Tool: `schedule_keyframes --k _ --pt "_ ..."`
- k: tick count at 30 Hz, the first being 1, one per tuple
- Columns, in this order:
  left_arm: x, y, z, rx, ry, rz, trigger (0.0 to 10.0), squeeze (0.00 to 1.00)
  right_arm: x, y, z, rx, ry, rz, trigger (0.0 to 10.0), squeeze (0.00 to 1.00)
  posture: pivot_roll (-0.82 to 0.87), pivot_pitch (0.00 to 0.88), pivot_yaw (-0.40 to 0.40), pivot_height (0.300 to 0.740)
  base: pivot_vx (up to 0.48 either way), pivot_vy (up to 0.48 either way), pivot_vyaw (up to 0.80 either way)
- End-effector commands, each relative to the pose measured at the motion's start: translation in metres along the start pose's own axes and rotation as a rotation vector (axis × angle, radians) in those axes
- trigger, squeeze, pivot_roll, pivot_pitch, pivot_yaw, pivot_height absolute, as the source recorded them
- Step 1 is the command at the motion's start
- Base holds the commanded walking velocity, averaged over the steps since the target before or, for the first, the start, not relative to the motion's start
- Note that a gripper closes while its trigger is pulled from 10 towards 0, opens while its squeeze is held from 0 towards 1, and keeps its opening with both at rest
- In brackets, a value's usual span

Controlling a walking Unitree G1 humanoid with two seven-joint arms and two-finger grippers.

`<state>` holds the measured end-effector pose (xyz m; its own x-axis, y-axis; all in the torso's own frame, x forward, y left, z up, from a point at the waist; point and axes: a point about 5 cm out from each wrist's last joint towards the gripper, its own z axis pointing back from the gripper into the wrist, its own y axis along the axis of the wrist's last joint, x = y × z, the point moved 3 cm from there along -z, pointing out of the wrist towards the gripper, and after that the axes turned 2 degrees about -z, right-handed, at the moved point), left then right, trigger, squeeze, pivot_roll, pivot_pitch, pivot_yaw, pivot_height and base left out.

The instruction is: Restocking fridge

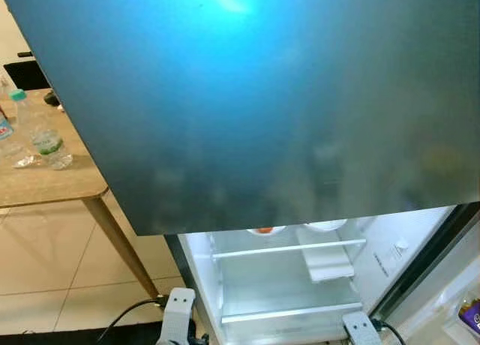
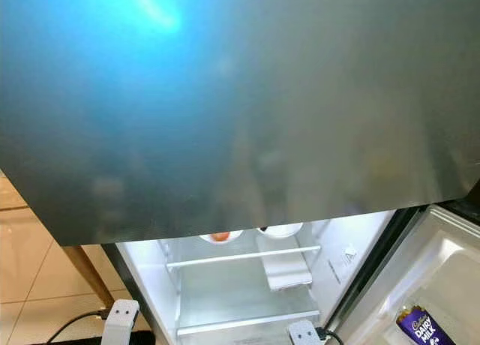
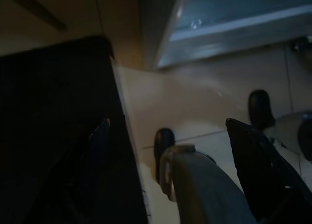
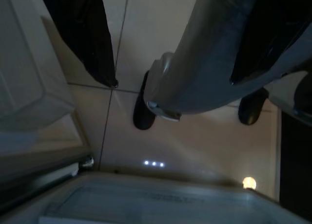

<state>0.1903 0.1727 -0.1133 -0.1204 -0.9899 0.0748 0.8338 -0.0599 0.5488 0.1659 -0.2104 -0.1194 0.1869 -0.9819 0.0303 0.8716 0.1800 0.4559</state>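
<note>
Down low, both arms are moving: the left hand (image 3: 165,151) points at the tiled floor (image 3: 195,102) with its black fingers spread wide, nothing between them. The right hand (image 4: 170,44) hangs likewise, fingers parted and empty, over the floor beside the fridge's lit lower edge.

Just ahead, the open fridge (image 1: 285,285) glows white. Two wire-fronted shelves (image 1: 289,249) sit bare, a small white tray (image 1: 328,264) rests toward the right, and two white bowls (image 2: 279,230) peek out higher up. On the right, the open door holds a purple chocolate bar (image 2: 417,328) in its bin.

A big dark panel (image 1: 262,97), likely the upper fridge door, looms above the opening; that edge is the one to duck.

Farther off to the left, a clear plastic water bottle (image 1: 37,131) with a green cap stands on the wooden worktop (image 1: 45,184). It looks light, smooth, a bit squashy; I'd grip it mid-body. Room between worktop leg and fridge looks tight.
</note>
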Motion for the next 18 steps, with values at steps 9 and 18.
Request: schedule_keyframes --k 9,18 --pt "-0.012 -0.024 0.007 -0.048 0.044 0.077 10.0 0.00 0.020 0.011 0.003 0.039 -0.061 -0.081 10.0 0.00 -0.03 0.000 -0.009 0.740 0.000 0.000 0.00" --pt "-0.006 -0.033 0.007 -0.068 0.048 0.104 10.0 0.00 0.021 0.012 0.003 0.039 -0.081 -0.057 10.0 0.00 -0.05 0.000 -0.007 0.740 0.000 0.000 0.00"
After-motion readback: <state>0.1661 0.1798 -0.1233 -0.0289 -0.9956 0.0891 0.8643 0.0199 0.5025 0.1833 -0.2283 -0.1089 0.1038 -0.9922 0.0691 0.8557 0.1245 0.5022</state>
